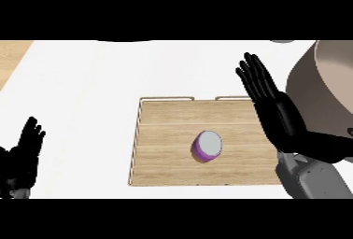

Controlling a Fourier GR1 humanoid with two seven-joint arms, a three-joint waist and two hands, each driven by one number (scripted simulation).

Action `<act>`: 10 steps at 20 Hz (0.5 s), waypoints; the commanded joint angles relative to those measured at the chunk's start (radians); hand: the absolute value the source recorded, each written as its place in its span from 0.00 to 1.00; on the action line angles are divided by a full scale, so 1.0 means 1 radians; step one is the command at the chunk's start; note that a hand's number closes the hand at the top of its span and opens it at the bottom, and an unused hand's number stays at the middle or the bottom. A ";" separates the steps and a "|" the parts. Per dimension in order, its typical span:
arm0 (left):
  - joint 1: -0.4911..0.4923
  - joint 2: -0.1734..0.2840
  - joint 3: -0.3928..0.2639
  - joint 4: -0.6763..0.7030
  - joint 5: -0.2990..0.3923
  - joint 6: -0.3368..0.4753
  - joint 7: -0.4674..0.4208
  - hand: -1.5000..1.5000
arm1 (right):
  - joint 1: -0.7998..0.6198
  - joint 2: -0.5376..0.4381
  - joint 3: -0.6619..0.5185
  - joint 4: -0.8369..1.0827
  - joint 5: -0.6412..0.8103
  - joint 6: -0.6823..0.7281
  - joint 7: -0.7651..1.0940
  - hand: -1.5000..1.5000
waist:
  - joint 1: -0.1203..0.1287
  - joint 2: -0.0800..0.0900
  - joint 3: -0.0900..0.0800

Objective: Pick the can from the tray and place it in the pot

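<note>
A purple can (207, 146) with a grey top stands on the wooden tray (165, 135), slightly right of its middle. My right hand (276, 112) hovers over the tray's right edge, open, fingers straight and pointing away, a hand's width right of the can. The large grey pot (328, 88) fills the right side of the view, just beyond that hand. At the lower left edge my left hand (21, 156) rests open with fingers up, well apart from the tray.
The tray lies on a white counter (89, 93). A wooden strip (10, 58) shows at the far left top. Two thin handles (167, 98) run along the tray's far edge.
</note>
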 commanded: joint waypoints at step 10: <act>0.009 0.117 -0.056 -0.073 -0.105 -0.033 0.023 0.50 | 0.320 -0.262 -0.054 0.076 0.485 -0.495 0.217 0.00 | -0.097 -0.018 -0.017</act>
